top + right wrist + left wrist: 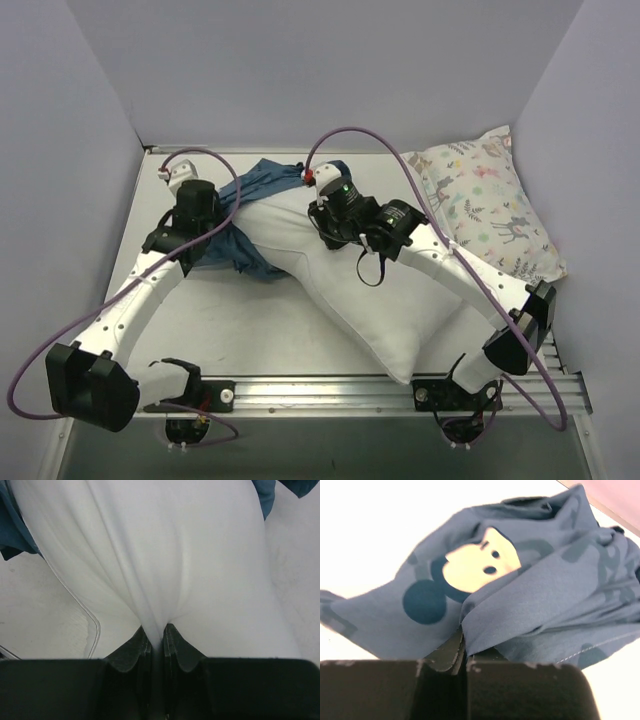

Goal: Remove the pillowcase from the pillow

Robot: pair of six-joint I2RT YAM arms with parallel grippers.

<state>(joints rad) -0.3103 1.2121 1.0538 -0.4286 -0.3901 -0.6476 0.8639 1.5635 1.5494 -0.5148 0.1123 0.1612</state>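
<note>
Pillow (385,305) lies diagonally on the table (250,330). Its near corner reaches the front rail (320,388); the other end points to the back wall. Pillowcase (270,180), dark blue, is bunched over that far end only, and the rest of the pillow is bare white.

Left gripper (205,228) holds up the left part of the pillowcase, fingers hidden under the wrist. Right gripper (335,228) pinches and holds up bare pillow just right of the pillowcase edge, fingers also hidden.

Patterned pillow (490,200) sits in the far-right corner, with the right arm crossing its near edge. Purple cables (360,135) loop up from both wrists.
</note>
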